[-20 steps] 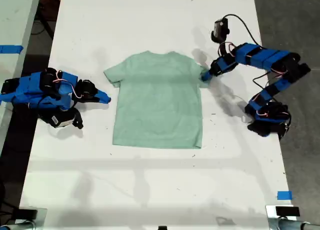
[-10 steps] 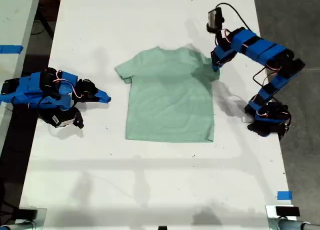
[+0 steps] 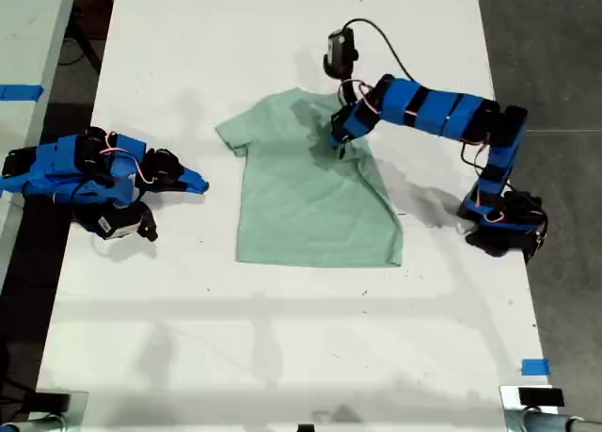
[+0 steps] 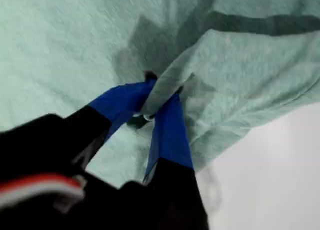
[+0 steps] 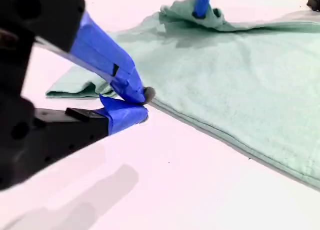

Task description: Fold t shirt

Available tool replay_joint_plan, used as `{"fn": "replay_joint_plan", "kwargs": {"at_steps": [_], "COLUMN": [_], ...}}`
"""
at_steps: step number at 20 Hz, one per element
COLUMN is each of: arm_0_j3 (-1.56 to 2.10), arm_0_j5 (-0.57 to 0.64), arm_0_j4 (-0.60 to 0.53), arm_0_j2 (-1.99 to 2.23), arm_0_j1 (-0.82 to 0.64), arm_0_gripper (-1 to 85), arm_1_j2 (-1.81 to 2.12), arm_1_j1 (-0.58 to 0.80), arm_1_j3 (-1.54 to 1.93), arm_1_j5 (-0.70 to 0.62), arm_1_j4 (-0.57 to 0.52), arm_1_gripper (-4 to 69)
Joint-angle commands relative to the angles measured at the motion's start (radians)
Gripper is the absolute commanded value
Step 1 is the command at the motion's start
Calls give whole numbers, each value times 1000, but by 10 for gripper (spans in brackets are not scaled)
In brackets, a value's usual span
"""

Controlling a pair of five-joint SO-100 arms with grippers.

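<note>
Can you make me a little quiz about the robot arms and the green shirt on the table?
1. True or false: my first hand pinches the t shirt.
2. My second hand is: A) holding cloth, B) shut on nothing beside the shirt, C) wide open.
3. Fill in: the table is coloured ____.

Key: 1 true; 2 B; 3 white.

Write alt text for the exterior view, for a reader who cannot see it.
Seen from above, my first gripper pinches a sleeve of the t shirt and holds it over the shirt's chest, on a white table. My second gripper rests shut and empty on the table at the exterior view's left, short of the other sleeve.
</note>
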Motion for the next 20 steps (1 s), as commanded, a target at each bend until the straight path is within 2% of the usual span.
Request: {"fn": "replay_joint_plan", "kwargs": {"at_steps": [1, 2, 6, 8, 9, 10, 13, 16, 20], "arm_0_j3": [17, 17, 15, 15, 15, 15, 15, 15, 15], "arm_0_j5": [-12, -12, -5, -11, -12, -12, -15, -15, -18], "arm_0_j4": [-3, -3, -3, -3, -3, -3, -3, -3, -5], "arm_0_j2": [5, 5, 5, 5, 5, 5, 5, 5, 5], "arm_0_j1": [-20, -23, -28, -21, -18, -14, -6, -9, -14], "arm_0_gripper": [0, 0, 48, 49, 43, 37, 11, 1, 0], "arm_1_j2": [-9, 77, 560, 877, 1057, 1230, 1723, 2217, 2223], "arm_1_j1": [-5, 0, 37, 49, 49, 41, -43, -126, -143], "arm_1_j3": [-170, -189, -32, 351, 571, 769, 1287, 1635, 1707], "arm_1_j5": [43, 32, 26, 95, 132, 172, 347, 468, 494], "arm_1_j4": [120, 193, 360, 281, 215, 179, 115, 209, 207], "arm_1_gripper": [248, 230, 215, 204, 166, 93, 19, 17, 17]}}
